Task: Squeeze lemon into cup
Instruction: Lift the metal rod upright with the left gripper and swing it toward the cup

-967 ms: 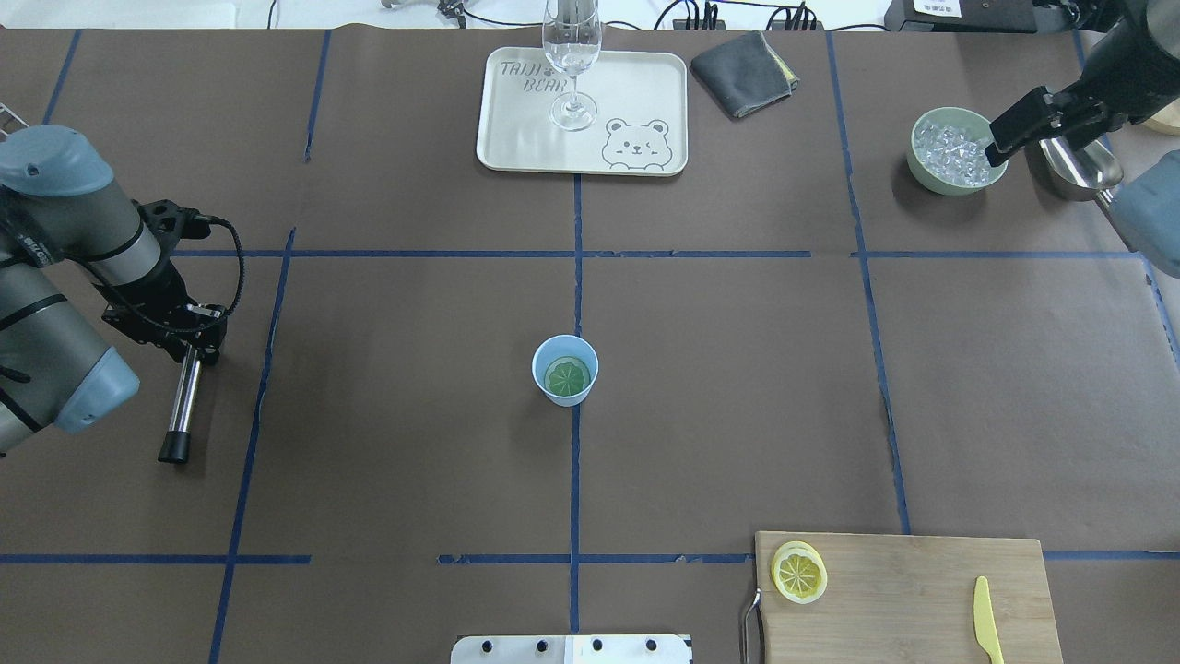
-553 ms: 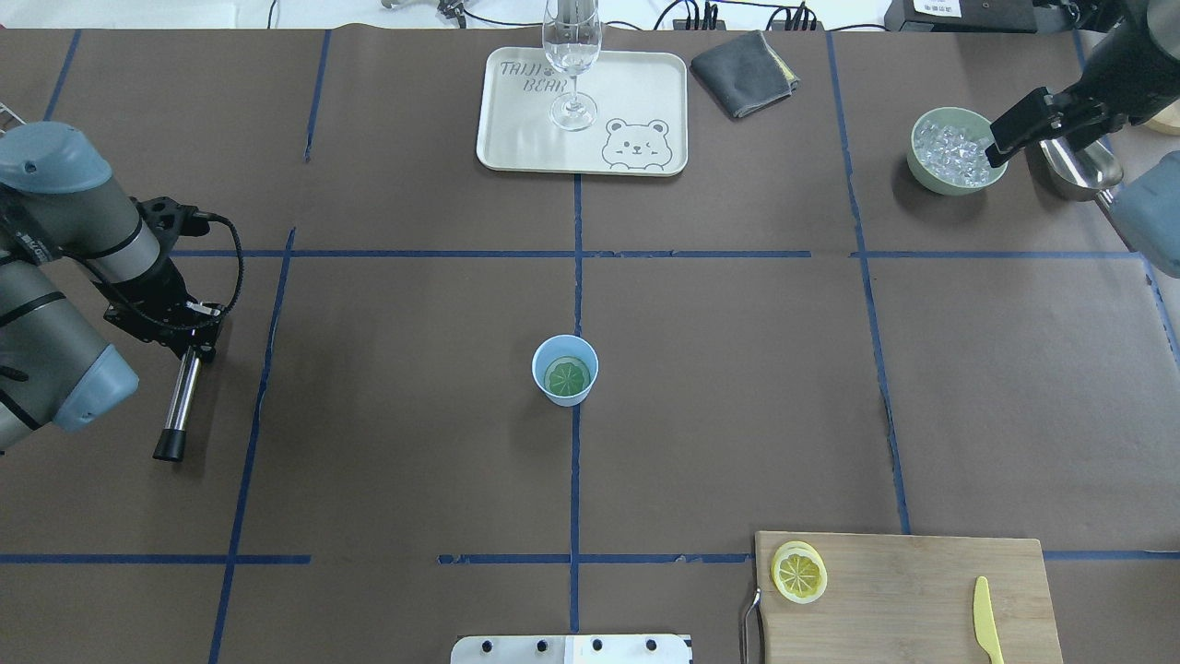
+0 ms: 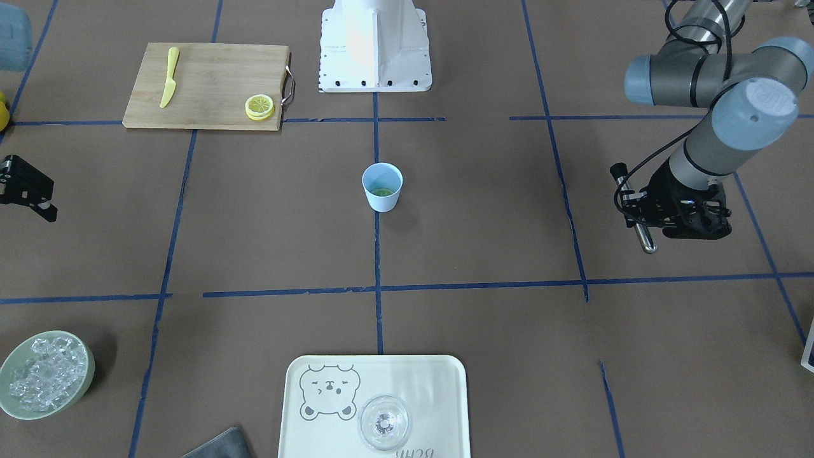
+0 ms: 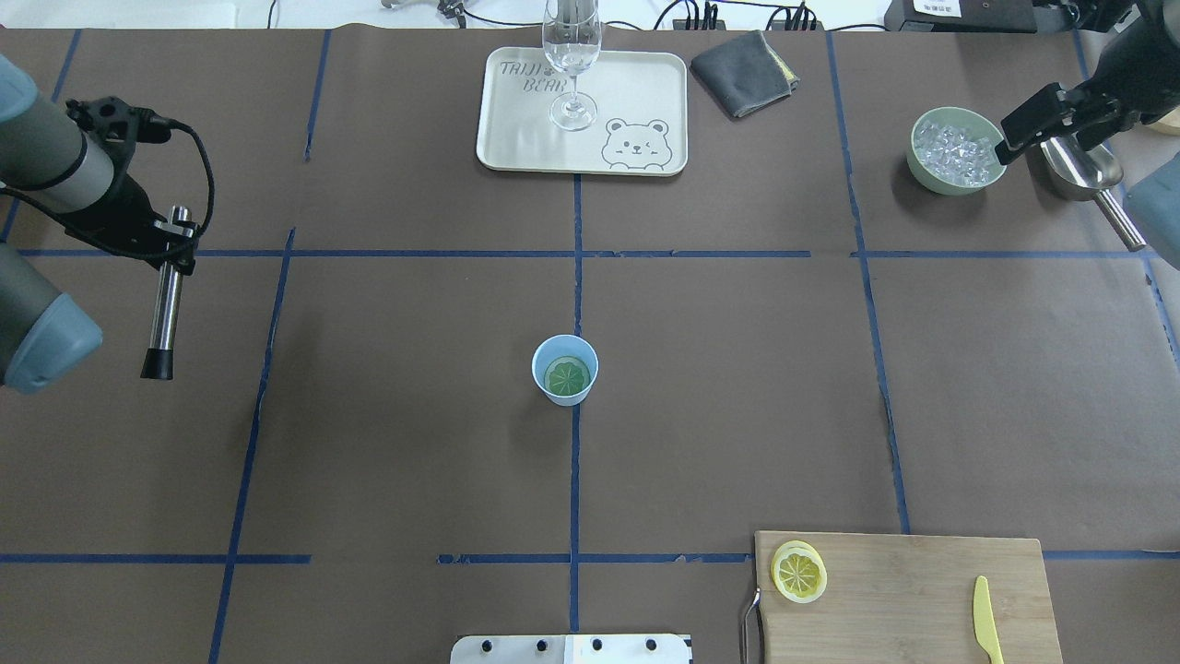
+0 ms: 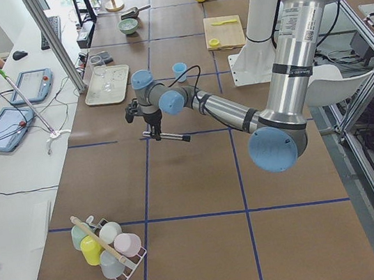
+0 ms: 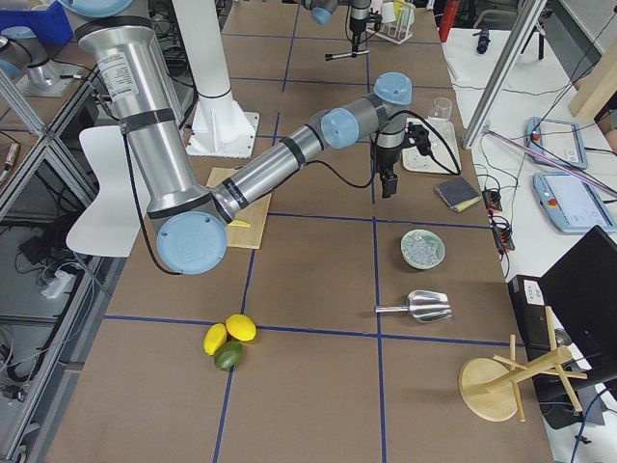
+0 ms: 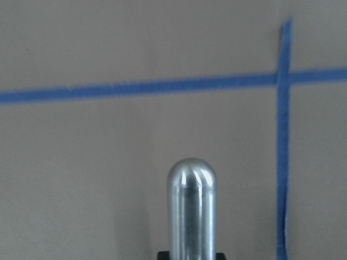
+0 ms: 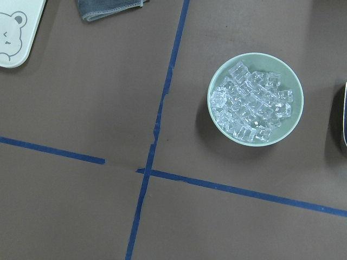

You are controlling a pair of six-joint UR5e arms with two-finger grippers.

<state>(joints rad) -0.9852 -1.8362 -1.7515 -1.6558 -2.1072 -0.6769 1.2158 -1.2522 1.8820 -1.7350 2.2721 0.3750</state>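
The light-blue cup (image 4: pixel 564 370) stands upright at the table's middle, also in the front-facing view (image 3: pixel 382 186). A greenish segmented slice (image 4: pixel 566 376) lies in its bottom. The yellow lemon slice (image 4: pixel 798 573) lies on the wooden cutting board (image 4: pixel 913 590) at the near right, far from both grippers. My left gripper (image 4: pixel 175 242) is shut on a metal rod (image 4: pixel 165 309) with a black tip, held above the table far left of the cup; the rod shows in the left wrist view (image 7: pixel 191 206). My right gripper (image 4: pixel 1014 138) hovers at the far right, wide open.
A pale green bowl (image 4: pixel 913 157) of ice and a metal scoop (image 4: pixel 1079 166) sit under the right gripper. A tray (image 4: pixel 525 138) with a clear glass (image 4: pixel 572 55) and a grey cloth (image 4: pixel 745 72) lie at the far edge. A yellow knife (image 4: pixel 986 620) lies on the board.
My left arm has swung away from me and lifted, carrying the rod farther up the table's left side. My right gripper has drifted slightly right and away. Cup and slices have not moved.
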